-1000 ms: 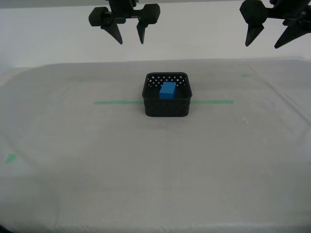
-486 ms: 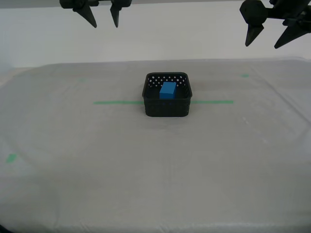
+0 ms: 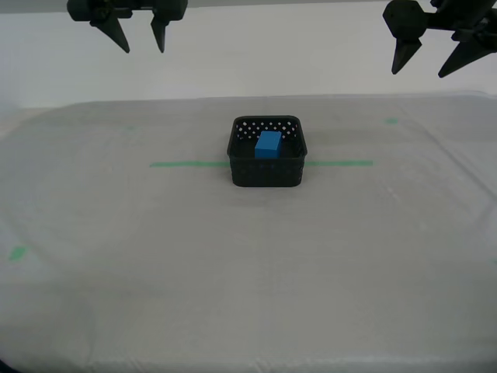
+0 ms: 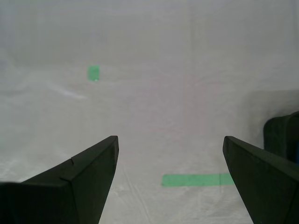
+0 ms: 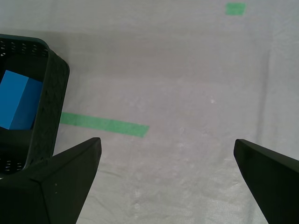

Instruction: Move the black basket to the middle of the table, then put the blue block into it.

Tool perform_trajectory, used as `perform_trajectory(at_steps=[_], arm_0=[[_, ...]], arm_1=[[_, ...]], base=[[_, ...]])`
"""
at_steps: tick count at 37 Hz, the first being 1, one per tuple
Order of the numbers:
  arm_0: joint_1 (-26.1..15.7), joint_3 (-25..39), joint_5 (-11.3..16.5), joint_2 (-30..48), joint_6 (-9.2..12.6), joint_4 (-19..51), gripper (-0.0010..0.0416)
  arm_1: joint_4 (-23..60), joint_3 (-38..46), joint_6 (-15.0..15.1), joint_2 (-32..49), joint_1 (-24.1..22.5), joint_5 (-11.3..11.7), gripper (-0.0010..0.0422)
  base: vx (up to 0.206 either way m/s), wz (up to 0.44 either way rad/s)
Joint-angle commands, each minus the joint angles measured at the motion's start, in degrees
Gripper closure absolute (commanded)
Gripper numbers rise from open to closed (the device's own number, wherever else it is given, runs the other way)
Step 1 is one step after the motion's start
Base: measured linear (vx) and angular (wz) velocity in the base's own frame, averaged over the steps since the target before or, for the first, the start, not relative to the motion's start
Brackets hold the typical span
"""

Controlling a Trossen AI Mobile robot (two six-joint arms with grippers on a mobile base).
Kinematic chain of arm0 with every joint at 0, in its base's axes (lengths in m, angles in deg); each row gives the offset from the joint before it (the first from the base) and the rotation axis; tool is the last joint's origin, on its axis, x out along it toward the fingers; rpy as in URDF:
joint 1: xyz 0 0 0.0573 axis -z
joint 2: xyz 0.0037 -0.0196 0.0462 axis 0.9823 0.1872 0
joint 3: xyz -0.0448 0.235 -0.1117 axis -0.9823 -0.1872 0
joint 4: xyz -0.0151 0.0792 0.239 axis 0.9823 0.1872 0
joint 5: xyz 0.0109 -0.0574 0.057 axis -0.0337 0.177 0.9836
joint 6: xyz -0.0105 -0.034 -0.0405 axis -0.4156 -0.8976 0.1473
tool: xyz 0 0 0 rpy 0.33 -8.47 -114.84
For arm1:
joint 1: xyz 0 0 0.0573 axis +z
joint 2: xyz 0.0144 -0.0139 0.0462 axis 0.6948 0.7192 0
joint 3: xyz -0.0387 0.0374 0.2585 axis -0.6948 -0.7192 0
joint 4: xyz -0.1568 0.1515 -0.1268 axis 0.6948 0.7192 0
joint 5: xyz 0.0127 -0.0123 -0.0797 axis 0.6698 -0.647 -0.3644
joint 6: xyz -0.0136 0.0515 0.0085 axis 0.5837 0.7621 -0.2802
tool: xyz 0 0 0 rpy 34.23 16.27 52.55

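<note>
Shallow rectangular black plastic basket [image 3: 267,172], rounded corners, walls pierced with rows of small square holes: stands at the centre of the exterior view, across the thin green tape line [image 3: 186,164]. Contents: one small smooth bright blue rectangular block [image 3: 269,144], nothing else visible. Whitish-grey cloth-covered worktop [image 3: 248,272], faintly creased. The first gripper [image 3: 419,74], upper right of that frame, and the second gripper [image 3: 144,50], upper left: pointed black fingers spread apart, empty.

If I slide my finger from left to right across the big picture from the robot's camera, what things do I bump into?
Small green mark → one claw up high → green tape line → black basket holding the blue block → another claw up high.
</note>
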Motion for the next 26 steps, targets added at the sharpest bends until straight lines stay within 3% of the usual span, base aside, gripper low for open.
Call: perform_trajectory(at_steps=[1,15,26], arm_0=[[0.0,0.0,0.1,0.0,-0.1,0.0,0.0007],[0.0,0.0,0.1,0.0,-0.1,0.0,0.0007],[0.0,0.0,0.1,0.0,-0.1,0.0,0.0007]], arm_1=[[-2.5,-3.5,0.4,-2.1,0.9,0.1,0.0108],[-15.0,-23.6,0.2,-15.3,2.4,0.0,0.0108],[-22.3,-34.9,-2.8,-23.9,2.6,0.1,0.0108]], base=[[0.0,0.0],[0.0,0.0],[0.0,0.0]])
